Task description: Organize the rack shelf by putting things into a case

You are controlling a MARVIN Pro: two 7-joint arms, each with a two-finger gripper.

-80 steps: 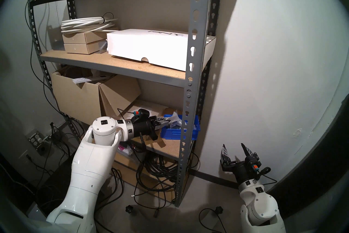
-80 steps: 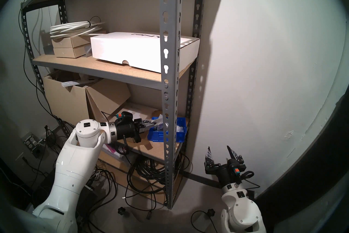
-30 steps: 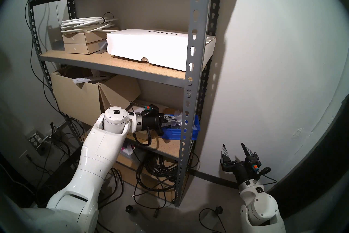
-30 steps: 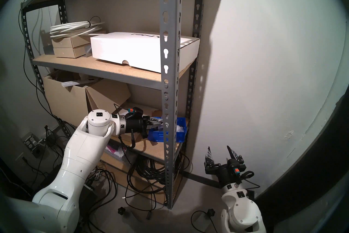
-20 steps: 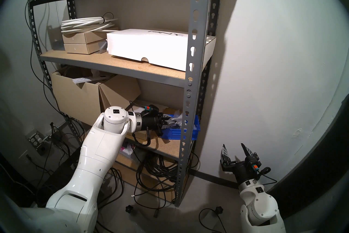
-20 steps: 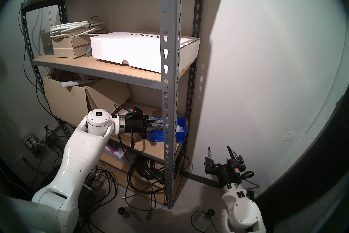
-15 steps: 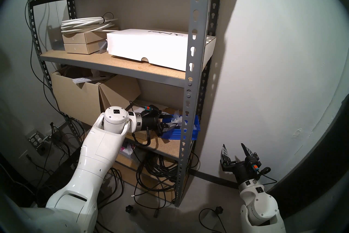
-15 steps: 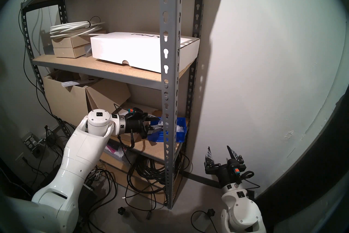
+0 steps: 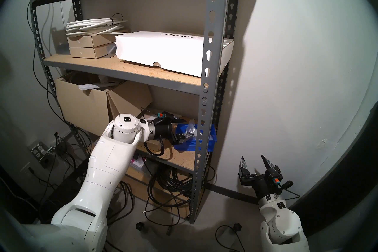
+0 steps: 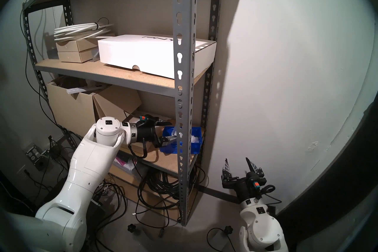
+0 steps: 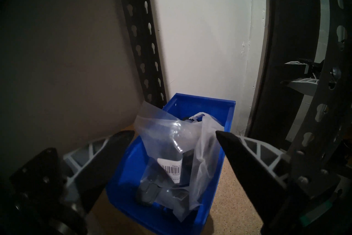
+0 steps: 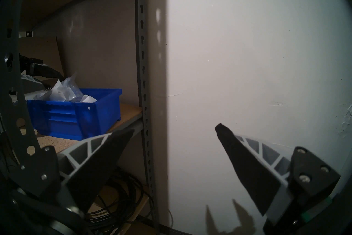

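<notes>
The blue case sits at the right end of the rack shelf's lower board, also seen in the head view and the right wrist view. Crinkly clear bags of dark parts lie in it, one with a white barcode label. My left gripper hovers open just above the case's near end, its fingers either side of the bags and holding nothing. My right gripper hangs open and empty near the wall, outside the rack.
An open brown cardboard box fills the left of the same board. A white flat box, small brown boxes and a white cable coil sit one shelf up. Black cable coils lie below. The front upright partly hides the case.
My left gripper went from shut on a clear bag to wide open, and the bag now rests in the case. The wrist moved slightly. The right arm has not moved.
</notes>
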